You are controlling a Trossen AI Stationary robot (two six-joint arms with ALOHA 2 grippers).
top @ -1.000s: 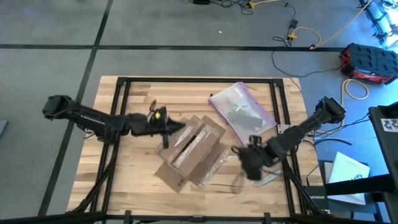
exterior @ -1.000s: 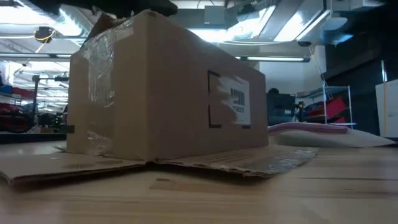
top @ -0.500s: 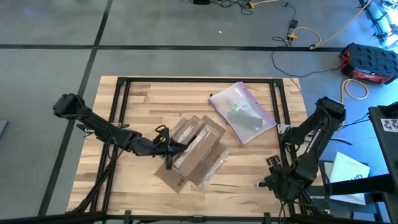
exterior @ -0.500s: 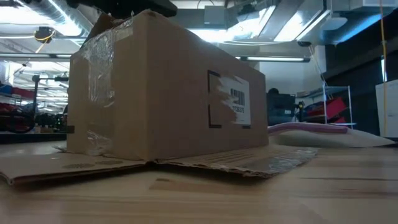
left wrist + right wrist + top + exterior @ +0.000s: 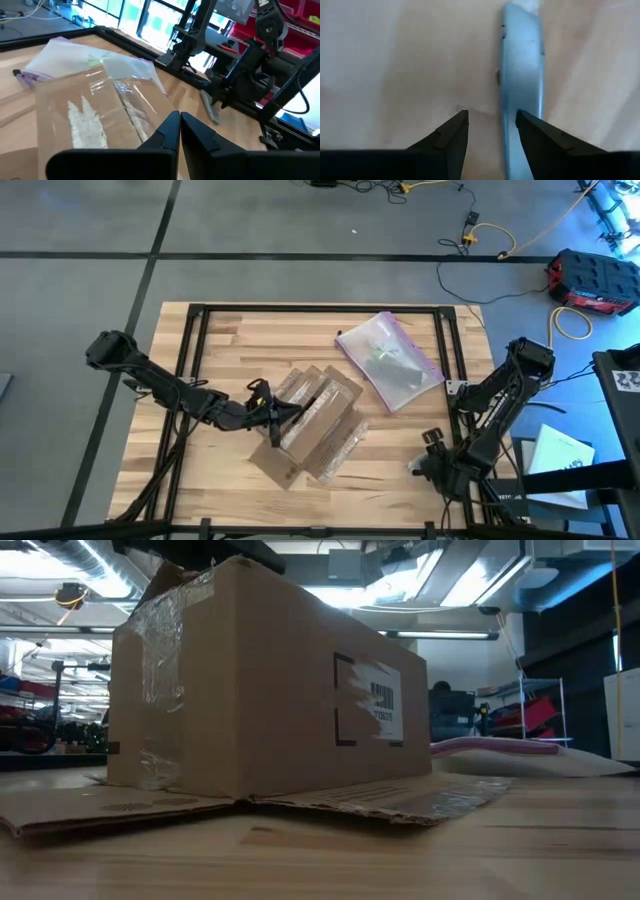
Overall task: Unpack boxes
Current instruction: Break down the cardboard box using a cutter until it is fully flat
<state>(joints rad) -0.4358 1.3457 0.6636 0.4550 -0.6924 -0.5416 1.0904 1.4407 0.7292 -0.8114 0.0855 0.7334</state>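
While we look level across the desk point(image 5: 400, 860), the box point(image 5: 270, 680) stands nearest to us, a brown cardboard carton with crinkled clear tape down one end and a pale label with black print on its long side, its lower flaps splayed flat on the wood around it. From above we see the same box point(image 5: 312, 420) near the middle of the desk point(image 5: 220, 340), its top flaps spread apart.

At the box's left edge sits the left pincer point(image 5: 278, 418), its two dark fingers point(image 5: 172, 131) pressed together with nothing between them, right at the taped flap.

Well to the right of the box, at the desk's near right corner, the right pincer point(image 5: 428, 465) hangs low over the wood. Its fingers stand partly apart, gripping nothing, and a slim grey-blue tool point(image 5: 522, 90) lies on the desk just by one fingertip.

Beyond the box, toward the far right, lies a clear plastic bag point(image 5: 390, 360) with a purple edge.
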